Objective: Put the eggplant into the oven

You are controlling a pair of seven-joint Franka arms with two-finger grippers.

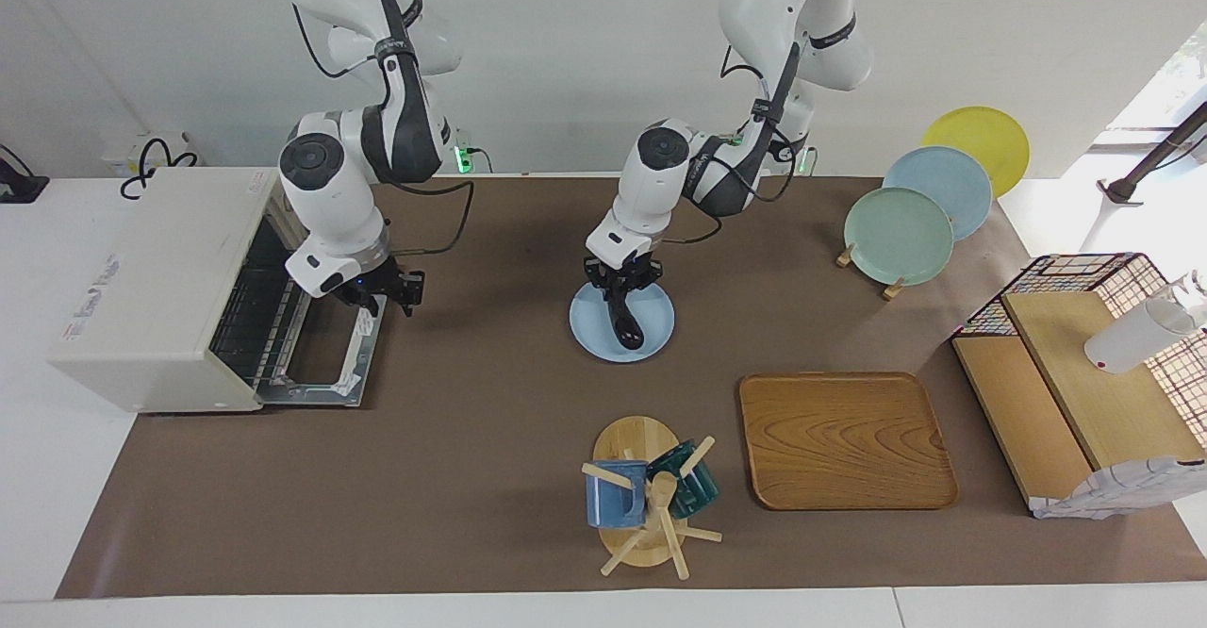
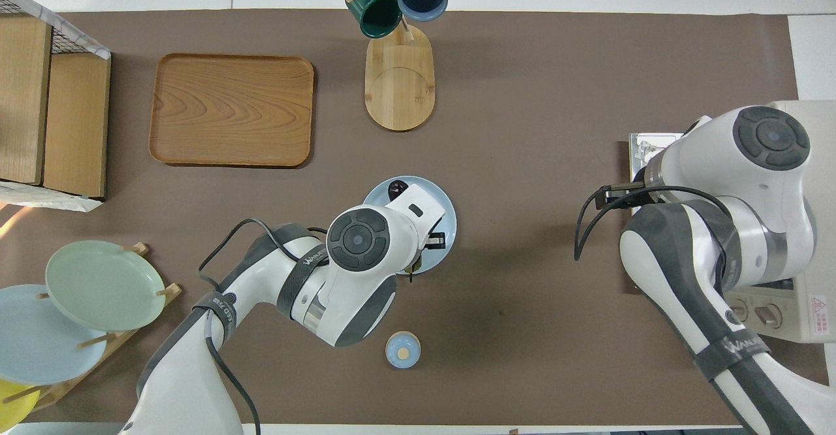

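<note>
Put-down step under way: left gripper (image 1: 622, 294) down on the eggplant (image 1: 629, 326) lying on the blue plate (image 1: 651, 340), fingers seemingly closed around it; next, letting go of it there, right gripper (image 1: 382, 296) over the open oven's door, fingers' state unclear.

Left arm comes in from 12 o'clock of the facing view, elbow bent, wrist pointing straight down at table centre. Left gripper (image 1: 620, 300) low, fingers closed around the eggplant (image 1: 626, 323), which sticks out toward 6 o'clock. In the overhead view the wrist hides the fingers. Right arm folded, forearm dropping from 12 o'clock, wrist pointing almost straight down. Right gripper (image 1: 384, 294) hangs low, fingers apart, holding nothing.
</note>
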